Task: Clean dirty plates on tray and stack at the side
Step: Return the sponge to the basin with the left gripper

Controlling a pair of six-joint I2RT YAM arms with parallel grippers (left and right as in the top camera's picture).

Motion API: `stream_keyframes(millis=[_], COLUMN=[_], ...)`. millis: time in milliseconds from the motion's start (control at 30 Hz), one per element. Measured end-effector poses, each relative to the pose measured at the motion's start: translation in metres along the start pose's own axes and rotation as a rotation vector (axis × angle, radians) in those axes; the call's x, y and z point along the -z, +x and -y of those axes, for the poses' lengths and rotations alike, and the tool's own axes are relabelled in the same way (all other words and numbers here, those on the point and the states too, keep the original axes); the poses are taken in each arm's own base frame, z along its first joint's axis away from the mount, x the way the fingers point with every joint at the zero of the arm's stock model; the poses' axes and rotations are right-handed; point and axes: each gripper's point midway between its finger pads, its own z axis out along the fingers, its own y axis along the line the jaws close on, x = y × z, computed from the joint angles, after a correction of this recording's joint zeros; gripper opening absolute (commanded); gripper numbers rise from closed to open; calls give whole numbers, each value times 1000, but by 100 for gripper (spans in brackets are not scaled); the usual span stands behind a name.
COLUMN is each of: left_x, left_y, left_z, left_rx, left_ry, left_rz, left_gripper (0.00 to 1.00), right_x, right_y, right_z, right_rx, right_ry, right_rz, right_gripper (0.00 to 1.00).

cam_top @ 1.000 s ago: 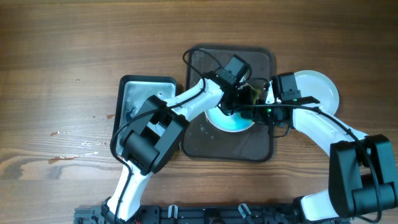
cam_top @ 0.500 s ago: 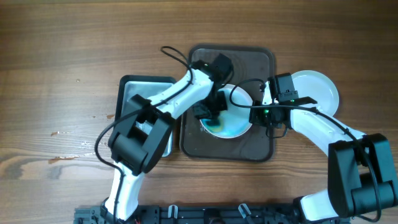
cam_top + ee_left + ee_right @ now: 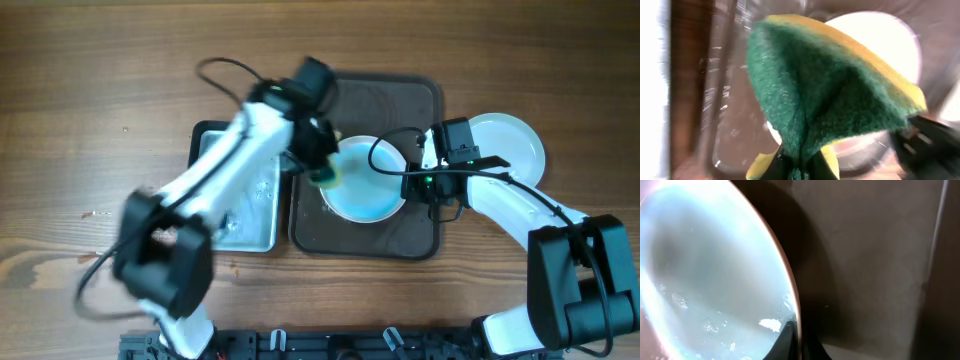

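Overhead view: plate (image 3: pixel 372 192) lay at the centre of the brown tray (image 3: pixel 400 238), with the sponge (image 3: pixel 327 178) at the plate's 9 o'clock rim.
Left arm: blurred; left gripper (image 3: pixel 320 167) had its jaws clamped on the sponge. In the left wrist view the green face filled the frame, pinched at its lower edge.
Right arm: right gripper (image 3: pixel 424 180) sat at the plate's 3 o'clock rim. The right wrist view showed two fingertips, one on each side of the rim, jaws judged closed on it.
Plate surface: wet, with pale flecks near the rim.
Step in hand: lifting the sponge away from the plate.
Next move: calls for the sponge to be set down in the metal pan.
Count: two plates, the second plate (image 3: pixel 512 140) on the table (image 3: pixel 80 100) at the tray's 2 o'clock; one sponge; one brown tray; one metal pan (image 3: pixel 238 215) at 9 o'clock.
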Motion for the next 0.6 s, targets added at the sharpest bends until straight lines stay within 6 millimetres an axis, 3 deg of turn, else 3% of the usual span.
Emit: stream_keyframes(millis=[33, 133, 233, 300, 400, 500, 600], left_x=[20, 73, 88, 80, 49, 4, -16], left_y=[-3, -10, -13, -20, -21, -11, 7], left_z=[-9, -59, -106, -129, -155, -178, -192], left_rx=[14, 90, 154, 180, 198, 201, 205], left_ry=[8, -74, -225, -288, -343, -364, -386], left_rz=[24, 114, 150, 174, 171, 156, 102], left_gripper=[4, 4, 4, 4, 4, 9, 29], right_x=[0, 0, 0, 0, 0, -1, 1], right_y=[-3, -17, -23, -24, -23, -20, -12], right_z=[-1, -3, 0, 2, 4, 6, 9], right_rx=[18, 54, 51, 47, 43, 40, 6], right_ry=[-7, -21, -22, -19, -10, -5, 20], right_rz=[14, 69, 94, 97, 95, 80, 32], right_gripper=[30, 30, 29, 22, 4, 4, 4])
